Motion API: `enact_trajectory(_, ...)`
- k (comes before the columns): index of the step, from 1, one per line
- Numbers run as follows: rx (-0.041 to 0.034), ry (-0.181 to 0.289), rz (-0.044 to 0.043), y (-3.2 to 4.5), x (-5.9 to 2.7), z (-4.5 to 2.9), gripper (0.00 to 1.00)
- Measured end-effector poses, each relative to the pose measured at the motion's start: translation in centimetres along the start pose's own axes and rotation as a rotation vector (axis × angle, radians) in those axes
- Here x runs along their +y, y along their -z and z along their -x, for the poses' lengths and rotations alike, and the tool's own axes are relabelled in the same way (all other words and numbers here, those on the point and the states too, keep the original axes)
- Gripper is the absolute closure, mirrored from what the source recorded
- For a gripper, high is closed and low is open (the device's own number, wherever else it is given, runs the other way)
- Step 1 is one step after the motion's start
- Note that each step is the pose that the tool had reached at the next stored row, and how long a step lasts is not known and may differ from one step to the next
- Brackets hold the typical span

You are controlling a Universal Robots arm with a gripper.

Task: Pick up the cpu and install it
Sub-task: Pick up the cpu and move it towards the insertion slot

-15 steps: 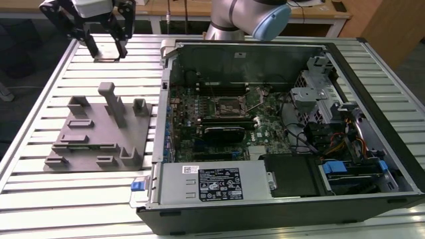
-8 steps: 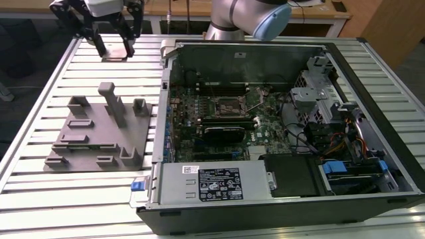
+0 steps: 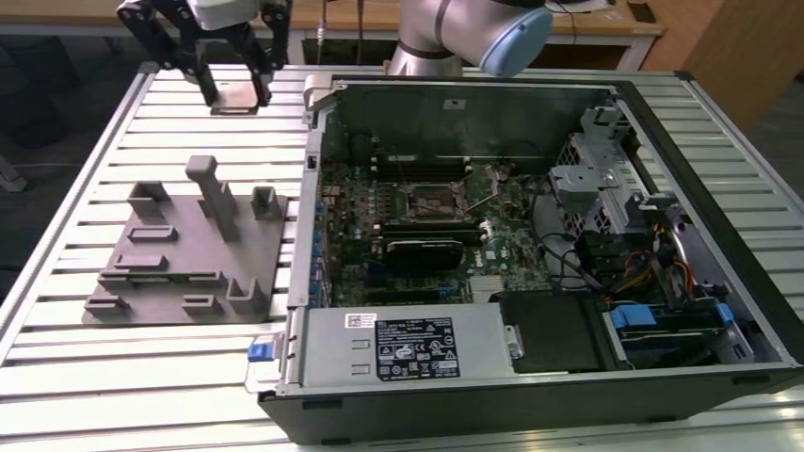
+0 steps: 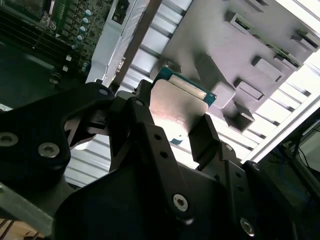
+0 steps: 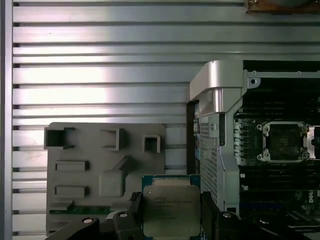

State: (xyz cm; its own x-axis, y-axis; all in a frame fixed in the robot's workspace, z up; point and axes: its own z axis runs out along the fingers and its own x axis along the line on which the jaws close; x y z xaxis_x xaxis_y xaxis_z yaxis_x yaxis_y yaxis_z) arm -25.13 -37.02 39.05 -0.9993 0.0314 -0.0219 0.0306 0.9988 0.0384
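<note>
cpu [image 5: 171, 210], flat square, silver-grey metal top, thin green edge, gripped by the hand [image 4: 175, 120]

Bright, even light. Glare bands on slatted table [image 5: 100, 95]; hot spot on cpu [image 4: 175, 107] lid (second wrist view). Computer case [image 3: 453, 108] interior dim, shadowed.

Hand [image 3: 233, 87] hangs above the tabletop [image 3: 70, 311] near its far corner on the exterior view's left, fingers pointing down. Both black fingers [image 3: 206, 80] are clamped on opposite edges of the cpu [image 3: 235, 97], which is lifted clear of the surface; the same grip is seen in both wrist views [image 4: 175, 117] [image 5: 171, 212]. Arm joint [image 3: 484, 33] with a blue cap sits at the far edge.
</note>
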Motion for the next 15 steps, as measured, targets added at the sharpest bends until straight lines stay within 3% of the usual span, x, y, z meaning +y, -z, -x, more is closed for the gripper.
enact_trajectory(15,0.0000,0.000,0.0000,-0.11,0.86,3.63,0.45)
